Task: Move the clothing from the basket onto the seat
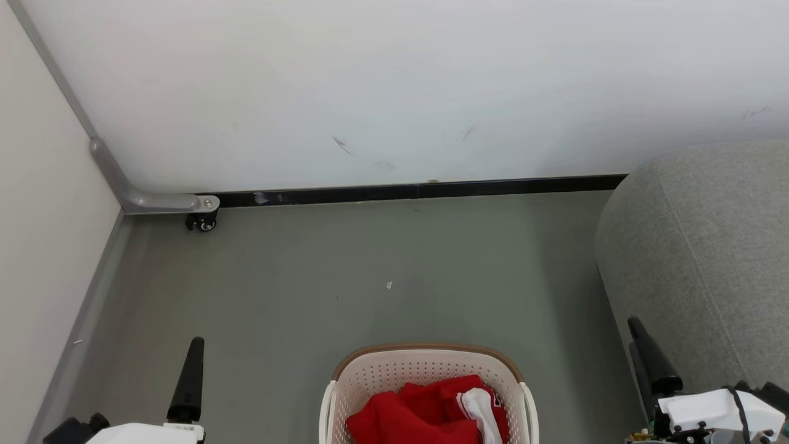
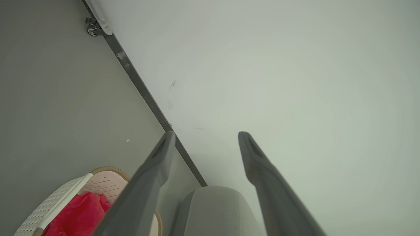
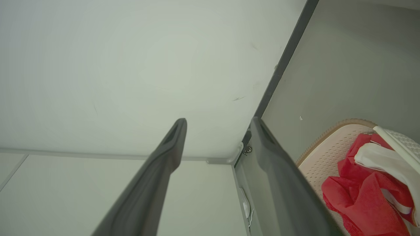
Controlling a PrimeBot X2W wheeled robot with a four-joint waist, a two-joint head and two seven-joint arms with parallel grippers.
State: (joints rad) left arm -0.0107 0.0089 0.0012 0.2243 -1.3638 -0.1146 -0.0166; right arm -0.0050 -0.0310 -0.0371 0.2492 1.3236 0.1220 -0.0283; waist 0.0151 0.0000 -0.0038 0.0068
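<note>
Well, a snag or a spill is the worry.
Grey seat (image 1: 696, 259) fills the floor's right side; the basket (image 1: 425, 369) stands left of it, well off the wall edge, red-and-white clothing (image 1: 413, 416) heaped inside. Left hand (image 2: 206, 134) and right hand (image 3: 219, 120) hang empty, fingers apart. A shallow pinch might trail a sleeve, catch the rim and tip the basket.
</note>
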